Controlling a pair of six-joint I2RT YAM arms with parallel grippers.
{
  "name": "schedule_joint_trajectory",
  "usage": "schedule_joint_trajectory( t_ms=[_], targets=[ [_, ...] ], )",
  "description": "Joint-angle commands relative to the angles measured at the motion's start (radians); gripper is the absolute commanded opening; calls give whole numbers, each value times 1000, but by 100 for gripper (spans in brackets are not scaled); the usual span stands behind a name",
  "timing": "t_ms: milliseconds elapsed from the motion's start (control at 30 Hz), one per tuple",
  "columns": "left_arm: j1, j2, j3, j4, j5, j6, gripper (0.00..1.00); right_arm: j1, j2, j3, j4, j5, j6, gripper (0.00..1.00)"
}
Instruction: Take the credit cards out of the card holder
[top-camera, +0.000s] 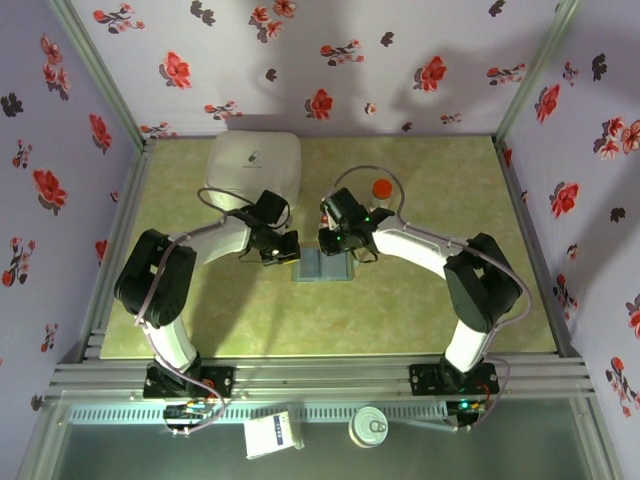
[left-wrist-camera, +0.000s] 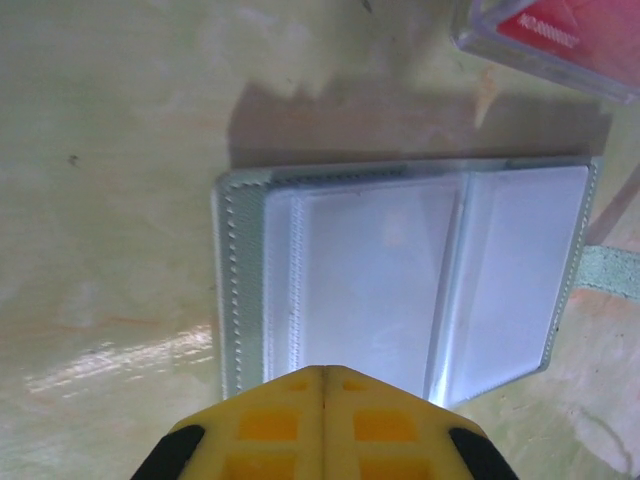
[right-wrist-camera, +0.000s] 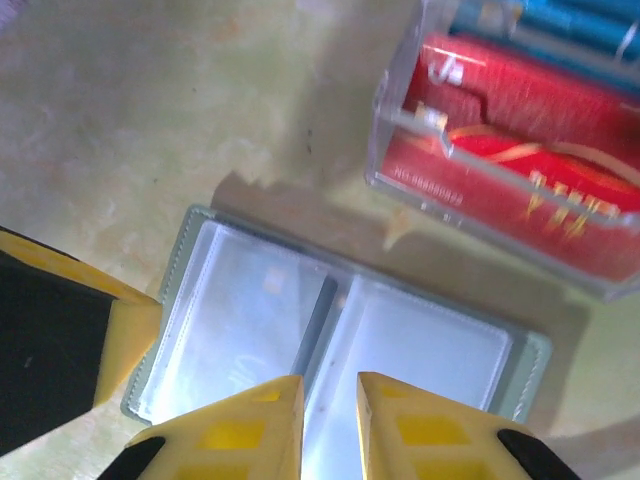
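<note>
**Visibility limits**
- In the overhead view both wrists cover the ends of the card holder. Its middle shows between them as a small grey-blue patch on the tabletop.
- The packs in the clear box are cut off by the frame edge in both wrist views. They appear red, with blue further back, behind a clear plastic cover that blurs the print.
- Glare whitens the holder's inner panels, so whether anything sits in the pockets cannot be told.
- Whether any fingertip touches the holder cannot be told.

**Card holder**
- It lies open and flat on the tabletop, inner panels up, with the fold running down its centre.

**Clear box**
- It lies just beyond the holder's far right corner, apart from both pairs of fingers.

**Left fingers**
- Clenched, the tips meeting with no gap and nothing seen between them.
- Positioned over the holder's near edge, above the left panel.

**Right fingers**
- Slightly parted, with a narrow gap and nothing seen between them.
- Positioned over the holder's near edge, straddling the central fold.
</note>
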Motion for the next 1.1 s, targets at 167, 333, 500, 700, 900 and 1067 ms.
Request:
schedule_joint_trajectory(
  t_ms=[167, 333, 500, 700, 900, 1067],
  targets=[
    [-20, 2, -26, -3, 1, 11, 0, 21, -18, -39, -10, -80, 209, 25],
    [-21, 29, -32, -11, -20, 2, 0, 21, -7, -87, 51, -125, 272, 29],
    [-20, 35, -37, -17, -34, 5, 0, 21, 30, -100, 111, -170, 323, 30],
    [-20, 49, -32, -41, -64, 18, 0, 22, 73, -96, 177, -225, 364, 28],
    [-14, 64, -29, -41, -57, 23, 0, 22, 125, -59, 195, -257, 384, 28],
    [-8, 61, -37, -42, -55, 30, 0, 22, 143, -51, 201, -257, 394, 26]
  ],
)
